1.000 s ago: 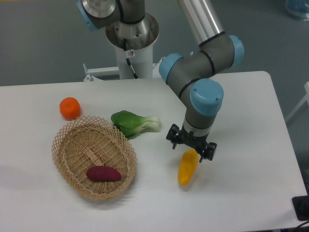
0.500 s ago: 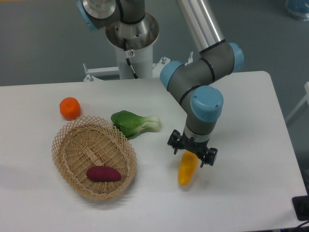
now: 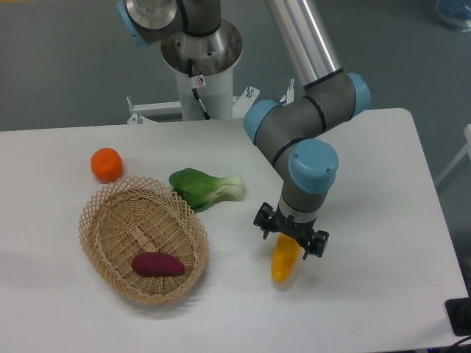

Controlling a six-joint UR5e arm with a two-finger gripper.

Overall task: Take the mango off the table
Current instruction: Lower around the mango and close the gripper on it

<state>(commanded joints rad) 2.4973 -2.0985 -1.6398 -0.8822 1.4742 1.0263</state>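
Sinking lower over the past second, the gripper (image 3: 291, 241) now hangs above the upper end of the mango (image 3: 285, 259) on the table (image 3: 383, 191), jaws apart, not yet low enough to close.

We see a yellow-orange mango (image 3: 285, 260) on the white table (image 3: 383, 191), under a black gripper (image 3: 291, 237) on a grey arm (image 3: 302, 125) with light blue joint caps. At the far left sits a bright orange round fruit (image 3: 106, 164). The basket (image 3: 110, 213) is pale tan with an open lattice weave, and it holds a dark purple sweet potato (image 3: 157, 264). The bok choy (image 3: 204, 186) is green-leaved with a whitish stem.
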